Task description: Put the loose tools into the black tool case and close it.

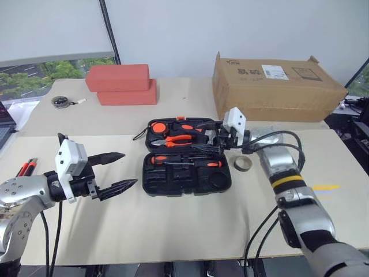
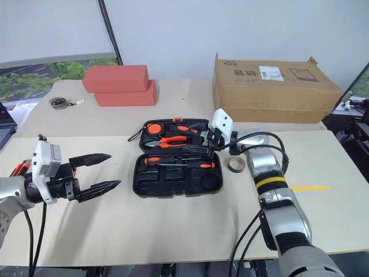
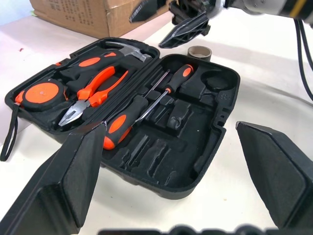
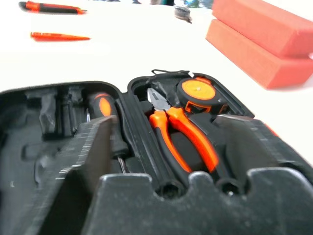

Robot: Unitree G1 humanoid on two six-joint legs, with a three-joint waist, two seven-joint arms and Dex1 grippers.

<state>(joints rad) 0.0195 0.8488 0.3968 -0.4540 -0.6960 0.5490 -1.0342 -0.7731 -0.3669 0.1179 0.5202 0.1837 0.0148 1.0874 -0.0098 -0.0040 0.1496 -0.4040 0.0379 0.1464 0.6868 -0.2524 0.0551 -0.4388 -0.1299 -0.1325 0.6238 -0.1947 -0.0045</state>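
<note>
Black moulded tool case [image 1: 185, 164] lies open on the desk [image 1: 173, 225], both halves flat. Contents: two screwdrivers [image 3: 146, 110] in the near half; one pliers [image 1: 174, 139], one tape measure [image 3: 43, 94] and one hammer [image 3: 128, 49] in the far half. One tape roll [image 1: 243, 163] sits on the desk just right of the case. Two slim orange tools [image 4: 54, 22] lie well left of the case. Two red blocks [image 1: 121, 84] are stacked beside one cardboard box [image 1: 274, 86]. Left claw [image 1: 115, 172] is wide and empty, left of the case. Right claw [image 1: 212, 138] hovers over the case's right end, fingers apart, holding nothing.
</note>
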